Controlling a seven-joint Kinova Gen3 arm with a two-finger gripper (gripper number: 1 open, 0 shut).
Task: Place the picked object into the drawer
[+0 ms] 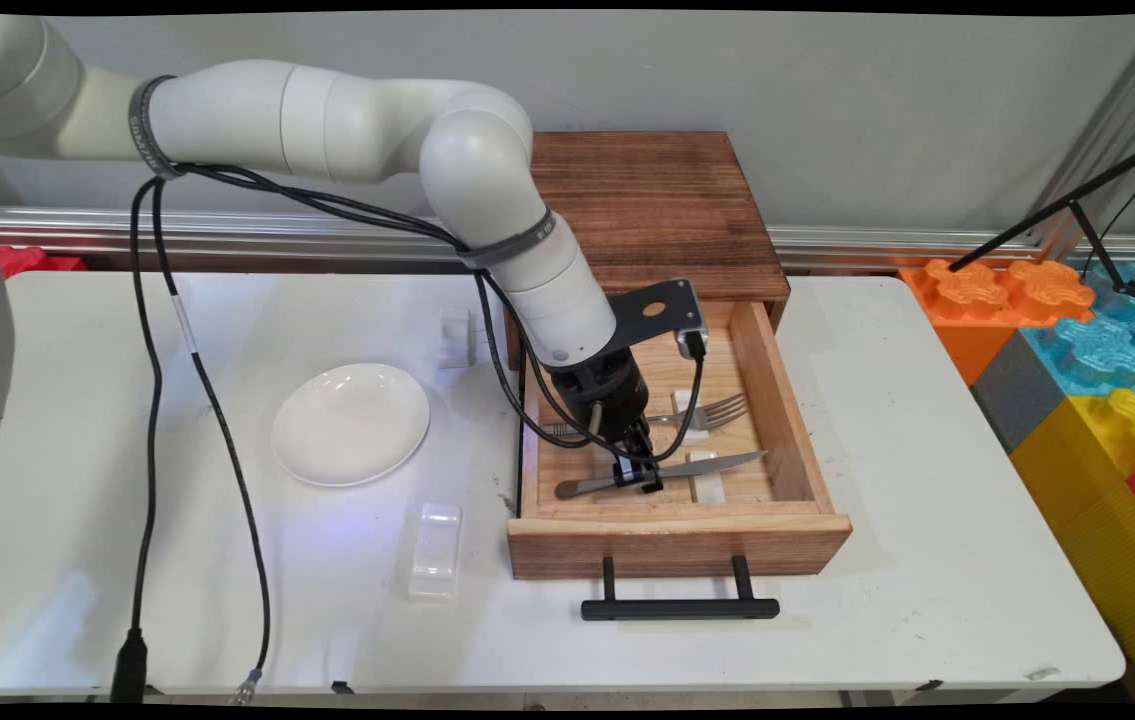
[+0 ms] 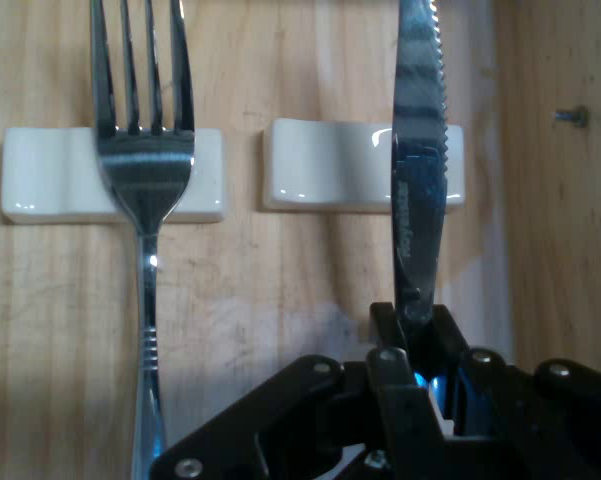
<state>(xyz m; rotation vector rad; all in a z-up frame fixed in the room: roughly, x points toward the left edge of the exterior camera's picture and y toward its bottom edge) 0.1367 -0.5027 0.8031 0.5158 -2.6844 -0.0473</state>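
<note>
Hand view: gripper (image 2: pixel 417 335) is clamped on the knife (image 2: pixel 420 170) handle; stiff, light, slippery steel is judged best held there.

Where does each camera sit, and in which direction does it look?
Main view: stands above the table's near side and looks down across the white table toward the wall; it shows the white arm and its pincer inside the open wooden drawer.
Hand view: sits on the hand and looks along the pincer down at the drawer floor; only the black linkage and fingers show.
Shared: the knife gripped by its handle, the fork, and the white rests.
</note>
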